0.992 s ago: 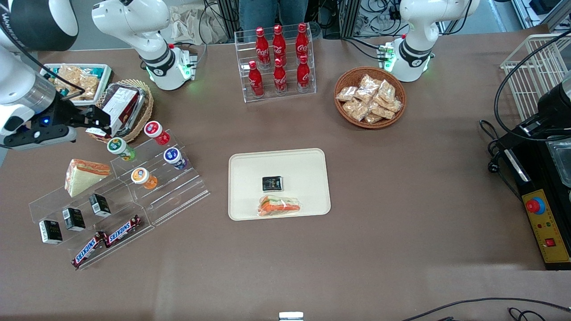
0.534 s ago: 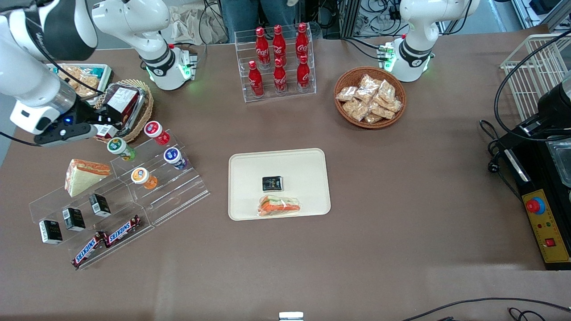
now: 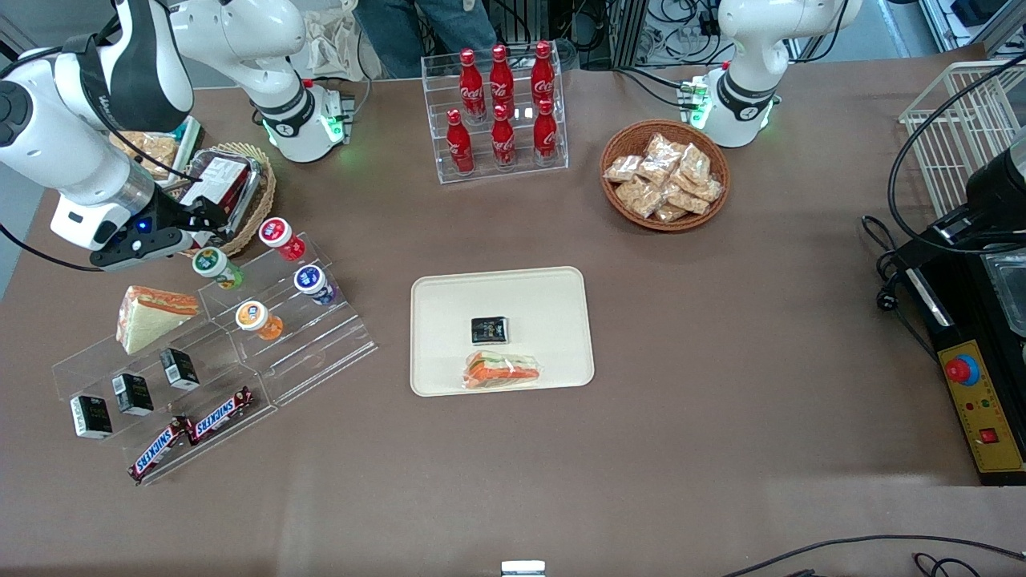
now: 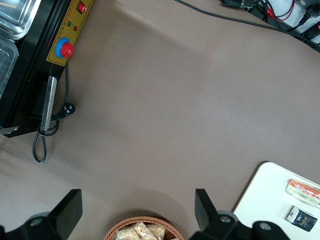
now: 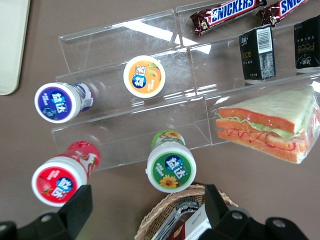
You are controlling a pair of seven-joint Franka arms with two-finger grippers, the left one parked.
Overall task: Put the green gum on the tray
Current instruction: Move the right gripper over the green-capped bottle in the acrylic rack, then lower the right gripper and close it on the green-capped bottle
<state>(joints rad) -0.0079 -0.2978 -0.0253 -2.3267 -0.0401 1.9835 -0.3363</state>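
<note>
Gripper hovering above wicker basket, just beside green gum; jaws spread, gripping nothing. Green gum standing on top step of clear acrylic rack, beside red-lidded bottle. Tray lying well apart, carrying sandwich and black packet.

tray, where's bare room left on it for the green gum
The tray is bare along the edge nearest the cola rack and down the side facing the green gum. It is crowded by the black packet and wrapped sandwich near the front camera. The gripper, open, hovers above the gum.
</note>
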